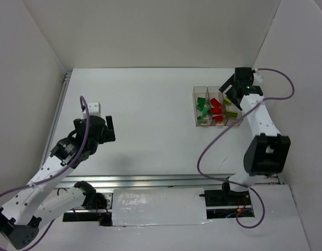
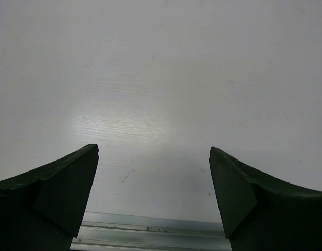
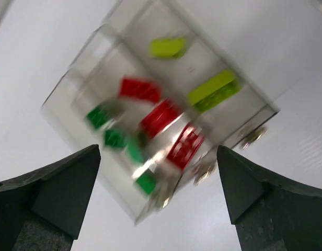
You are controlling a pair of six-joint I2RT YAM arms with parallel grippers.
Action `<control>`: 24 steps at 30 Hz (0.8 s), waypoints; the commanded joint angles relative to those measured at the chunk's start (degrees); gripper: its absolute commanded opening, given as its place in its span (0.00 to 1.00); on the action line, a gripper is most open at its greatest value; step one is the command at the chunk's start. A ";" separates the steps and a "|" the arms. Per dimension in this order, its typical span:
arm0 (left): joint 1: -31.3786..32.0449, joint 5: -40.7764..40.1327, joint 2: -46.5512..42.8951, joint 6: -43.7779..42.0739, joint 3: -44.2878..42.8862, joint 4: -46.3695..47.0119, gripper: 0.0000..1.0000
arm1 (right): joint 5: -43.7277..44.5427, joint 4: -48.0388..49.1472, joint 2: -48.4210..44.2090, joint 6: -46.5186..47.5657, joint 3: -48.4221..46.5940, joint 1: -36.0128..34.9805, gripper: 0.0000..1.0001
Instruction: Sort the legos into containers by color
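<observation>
Top view, bins: I see three clear bins (image 1: 195,90) joined in a row at about 2 o'clock on the white table (image 1: 150,104).
Top view, bricks: dark green bricks (image 1: 202,107) lie in the 9 o'clock bin, red bricks (image 1: 217,110) in the middle one, and yellow-green bricks (image 1: 232,113) in the 3 o'clock one.
Top view, right gripper (image 1: 229,88): it hangs over the far end of the row, toward the yellow-green side, with its jaws spread.
Top view, left gripper (image 1: 110,129): it hovers at about 9 o'clock above the table, well apart from the bins.
Left wrist, left gripper (image 2: 153,151): my jaws stand wide with nothing between them, only bare table (image 2: 161,78) below.
Left wrist, rail: an aluminium rail (image 2: 150,230) runs along the 6 o'clock edge.
Right wrist, right gripper (image 3: 158,148): the jaws stand wide and hold nothing.
Right wrist, bins (image 3: 72,99): they are blurred and tilted across the frame, beyond the fingertips.
Right wrist, bricks: dark green bricks (image 3: 114,138) show at 8 o'clock, red bricks (image 3: 161,117) in the centre, and yellow-green bricks (image 3: 213,89) at 1 o'clock, each colour in its own bin.
</observation>
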State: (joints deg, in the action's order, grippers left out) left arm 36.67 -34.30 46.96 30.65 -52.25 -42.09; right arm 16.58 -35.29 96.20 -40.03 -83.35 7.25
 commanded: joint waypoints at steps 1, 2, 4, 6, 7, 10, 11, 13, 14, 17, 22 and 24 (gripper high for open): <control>-7.82 3.54 1.29 1.07 -4.69 2.71 0.99 | -1.82 0.40 -16.28 7.50 3.97 -9.06 1.00; -10.97 3.63 2.25 1.16 -5.23 2.54 1.00 | -0.42 -0.30 -18.92 8.64 6.16 -14.31 1.00; -13.54 3.11 3.05 1.51 -6.54 2.10 1.00 | 2.91 -2.75 -27.53 11.36 8.20 -19.35 1.00; -15.30 0.92 4.01 1.51 -7.51 1.22 0.99 | 4.33 -5.30 -35.50 11.64 9.87 -23.83 1.00; -15.48 0.30 4.28 0.82 -8.30 0.87 0.99 | 4.86 -7.93 -38.34 11.38 10.74 -24.81 1.00; -15.92 -2.16 3.76 -0.59 -9.79 0.25 1.00 | 4.17 -10.06 -50.56 12.60 13.29 -26.58 0.99; -15.84 -2.69 3.49 -0.94 -10.24 -0.01 0.99 | 4.86 -10.67 -56.59 12.35 13.56 -27.28 1.00; -15.83 -3.83 2.62 -2.26 -11.73 -0.54 1.00 | 3.04 -11.12 -62.34 12.17 14.88 -30.17 0.99; -15.92 -4.54 1.39 -2.61 -12.08 -1.24 0.99 | 0.50 -11.64 -64.71 13.30 14.71 -30.10 0.99; -15.75 -6.65 -2.74 -3.76 -12.18 -1.77 1.00 | -1.55 -16.29 -71.23 14.36 12.08 -30.19 0.99; -15.75 -4.46 -13.35 -2.70 -7.79 -2.04 1.00 | 1.00 -24.91 -75.72 16.30 8.38 -30.10 0.99; -15.75 -1.04 -16.62 -4.28 -5.42 -0.90 1.00 | 1.79 -26.23 -76.60 15.95 8.73 -30.10 1.00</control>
State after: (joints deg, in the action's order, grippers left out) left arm 21.12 -37.76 34.98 28.53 -60.40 -44.07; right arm 17.34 -55.09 19.57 -25.80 -74.35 -22.63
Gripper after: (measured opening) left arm 0.994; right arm 0.994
